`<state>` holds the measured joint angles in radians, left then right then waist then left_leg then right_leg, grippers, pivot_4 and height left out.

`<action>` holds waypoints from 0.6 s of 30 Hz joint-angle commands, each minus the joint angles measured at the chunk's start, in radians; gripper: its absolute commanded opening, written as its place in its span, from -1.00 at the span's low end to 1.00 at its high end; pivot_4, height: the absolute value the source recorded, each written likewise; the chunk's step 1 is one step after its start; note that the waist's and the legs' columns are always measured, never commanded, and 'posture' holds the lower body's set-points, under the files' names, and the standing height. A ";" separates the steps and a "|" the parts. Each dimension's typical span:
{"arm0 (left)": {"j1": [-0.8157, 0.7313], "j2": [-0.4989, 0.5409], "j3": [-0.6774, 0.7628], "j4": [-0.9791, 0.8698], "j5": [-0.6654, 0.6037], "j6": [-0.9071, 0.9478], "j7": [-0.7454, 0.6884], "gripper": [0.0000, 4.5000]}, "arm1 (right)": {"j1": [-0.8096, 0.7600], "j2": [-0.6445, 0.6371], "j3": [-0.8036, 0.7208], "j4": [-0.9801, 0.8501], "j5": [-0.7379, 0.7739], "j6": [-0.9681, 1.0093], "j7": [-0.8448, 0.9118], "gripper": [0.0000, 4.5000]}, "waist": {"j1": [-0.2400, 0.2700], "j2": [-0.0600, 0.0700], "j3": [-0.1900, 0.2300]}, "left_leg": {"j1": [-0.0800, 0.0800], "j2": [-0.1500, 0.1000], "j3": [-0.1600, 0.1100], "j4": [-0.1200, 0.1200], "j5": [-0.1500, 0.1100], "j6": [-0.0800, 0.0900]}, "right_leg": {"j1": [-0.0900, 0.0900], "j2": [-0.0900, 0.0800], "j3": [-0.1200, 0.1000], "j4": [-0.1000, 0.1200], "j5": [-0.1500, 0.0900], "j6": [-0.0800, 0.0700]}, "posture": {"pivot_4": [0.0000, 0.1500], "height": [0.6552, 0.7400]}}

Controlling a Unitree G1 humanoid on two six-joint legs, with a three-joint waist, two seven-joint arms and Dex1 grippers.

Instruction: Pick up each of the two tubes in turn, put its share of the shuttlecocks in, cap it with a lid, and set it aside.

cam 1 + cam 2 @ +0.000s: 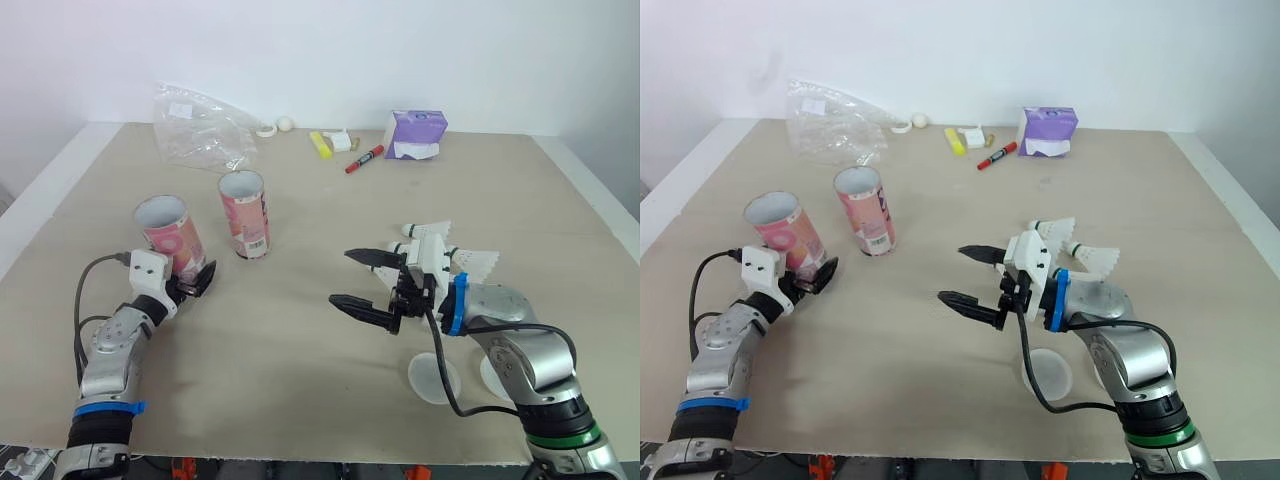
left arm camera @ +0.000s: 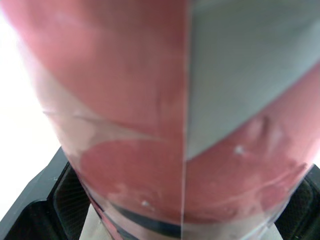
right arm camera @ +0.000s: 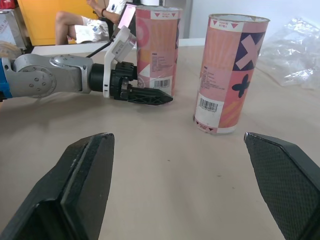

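Two risks: the left fingers pinch the near tube low at its base on the table, so lifting may tip it into the second tube; the right fingers, spread wide, hold nothing.

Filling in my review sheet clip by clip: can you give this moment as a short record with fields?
left gripper: shut on the base of the nearer tube, which leans
other tube: upright on the table, open, uncapped
right gripper: open, empty, above the table
shuttlecocks: lying on the table behind the right gripper
lids: flat on the table by the right arm
far-edge clutter: plastic bag, tissue pack, red marker
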<state>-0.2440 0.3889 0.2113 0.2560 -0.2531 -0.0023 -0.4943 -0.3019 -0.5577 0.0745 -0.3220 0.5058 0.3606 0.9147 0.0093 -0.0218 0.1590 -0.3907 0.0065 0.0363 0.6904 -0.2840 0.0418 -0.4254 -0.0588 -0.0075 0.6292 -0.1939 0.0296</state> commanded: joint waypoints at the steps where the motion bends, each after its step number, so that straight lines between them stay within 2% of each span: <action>1: -0.010 0.017 0.018 -0.006 -0.001 -0.026 -0.002 1.00 | -0.012 0.004 -0.022 -0.043 0.014 -0.006 -0.005 0.98 | 0.000 0.000 0.000 | 0.000 0.000 0.000 0.000 0.000 0.000 | 0.000 0.000 0.000 0.000 0.000 0.000 | 1.00 1.00; 6: -0.016 0.010 0.023 -0.007 -0.039 -0.017 -0.035 1.00 | -0.008 0.006 -0.021 -0.042 0.015 -0.006 -0.006 0.98 | 0.000 0.000 0.000 | 0.000 0.000 0.000 0.000 0.000 0.000 | 0.000 0.000 0.000 0.000 0.000 0.000 | 1.00 1.00; 7: -0.017 0.011 0.020 -0.008 -0.034 -0.017 -0.030 0.77 | -0.006 0.006 -0.020 -0.043 0.014 -0.007 -0.006 1.00 | 0.000 0.000 0.000 | 0.000 0.000 0.000 0.000 0.000 0.000 | 0.000 0.000 0.000 0.000 0.000 0.000 | 1.00 1.00; 9: -0.017 0.011 0.017 -0.010 -0.027 -0.017 -0.023 0.46 | -0.003 0.006 -0.019 -0.044 0.014 -0.007 -0.005 1.00 | 0.000 0.000 0.000 | 0.000 0.000 0.000 0.000 0.000 0.000 | 0.000 0.000 0.000 0.000 0.000 0.000 | 1.00 1.00; 10: -0.017 0.012 0.018 -0.009 -0.024 -0.017 -0.020 0.37 | -0.001 0.006 -0.019 -0.045 0.014 -0.006 -0.005 1.00 | 0.000 0.000 0.000 | 0.000 0.000 0.000 0.000 0.000 0.000 | 0.000 0.000 0.000 0.000 0.000 0.000 | 1.00 1.00; 18: -0.016 0.019 0.015 -0.004 -0.010 -0.015 -0.004 0.37 | 0.003 0.007 -0.021 -0.044 0.014 -0.006 -0.007 1.00 | 0.000 0.000 0.000 | 0.000 0.000 0.000 0.000 0.000 0.000 | 0.000 0.000 0.000 0.000 0.000 0.000 | 1.00 1.00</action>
<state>-0.2497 0.3927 0.2130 0.2620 -0.2703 -0.0034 -0.5077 -0.2907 -0.5525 0.0746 -0.3225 0.5062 0.3607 0.9098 0.0093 -0.0218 0.1590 -0.3907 0.0066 0.0363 0.6904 -0.2840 0.0418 -0.4254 -0.0588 -0.0076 0.6291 -0.1939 0.0296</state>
